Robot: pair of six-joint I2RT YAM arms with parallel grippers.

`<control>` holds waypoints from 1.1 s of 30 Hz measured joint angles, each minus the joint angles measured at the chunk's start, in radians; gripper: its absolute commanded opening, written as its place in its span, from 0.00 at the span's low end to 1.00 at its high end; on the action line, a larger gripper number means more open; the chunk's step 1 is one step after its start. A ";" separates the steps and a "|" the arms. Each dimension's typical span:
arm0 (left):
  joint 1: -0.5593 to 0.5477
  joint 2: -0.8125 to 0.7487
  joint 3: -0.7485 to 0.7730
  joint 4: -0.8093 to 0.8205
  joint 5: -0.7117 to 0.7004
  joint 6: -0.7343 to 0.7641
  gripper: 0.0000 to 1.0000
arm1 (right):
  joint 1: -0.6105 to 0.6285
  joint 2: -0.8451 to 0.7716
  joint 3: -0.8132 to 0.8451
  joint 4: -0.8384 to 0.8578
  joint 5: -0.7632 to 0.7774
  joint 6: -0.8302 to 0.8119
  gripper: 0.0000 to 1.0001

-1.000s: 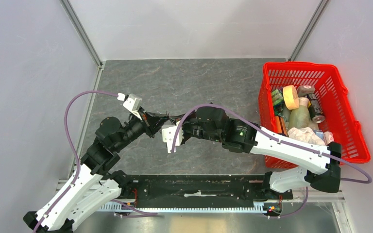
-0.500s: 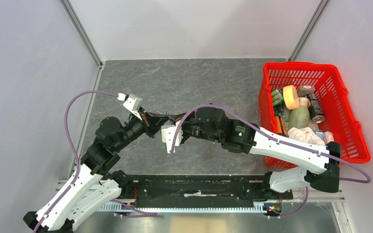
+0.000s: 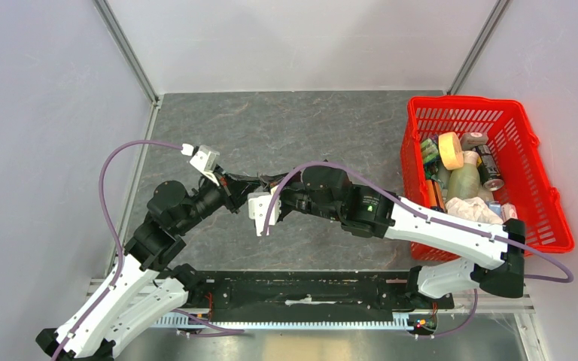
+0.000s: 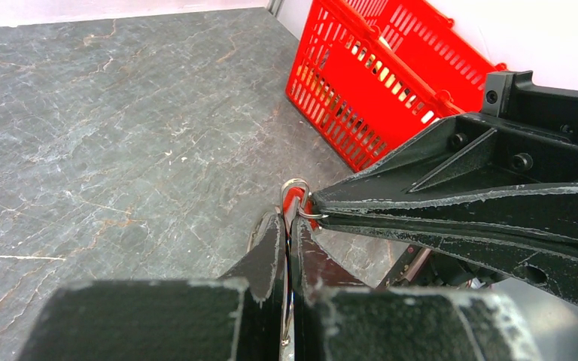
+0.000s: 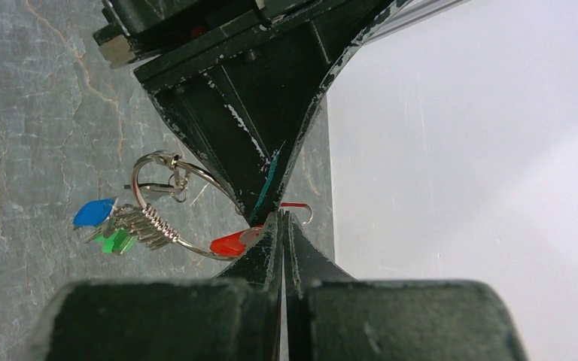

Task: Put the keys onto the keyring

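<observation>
Nearest the wrist cameras, the left gripper [image 4: 290, 233] is pinched tight on the thin wire of the keyring [image 5: 159, 158]. The right gripper [image 5: 282, 219] meets it tip to tip with its jaws closed, apparently on the red key [image 5: 231, 244], whose head sits just beside the wire. The key seems to lie along the right fingers, crossing the wire. Beyond the tips, the ring hangs toward the table [image 3: 286, 128], with 1 blue key [image 5: 94, 213] and the green keys [image 5: 117, 242] bunched on it. A red basket [image 3: 463, 99] stands farthest off.
</observation>
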 measured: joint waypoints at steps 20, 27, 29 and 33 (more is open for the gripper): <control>0.007 -0.007 0.000 0.006 -0.002 0.000 0.02 | 0.005 0.001 -0.029 0.110 0.045 -0.007 0.00; 0.008 -0.008 0.000 0.013 -0.001 0.000 0.02 | 0.001 0.001 -0.032 0.124 0.050 -0.006 0.00; 0.008 -0.008 0.000 0.013 -0.001 0.000 0.02 | -0.001 0.001 -0.032 0.124 0.049 -0.005 0.00; 0.010 -0.008 0.000 0.016 0.000 0.000 0.02 | -0.009 0.001 -0.032 0.125 0.039 0.002 0.00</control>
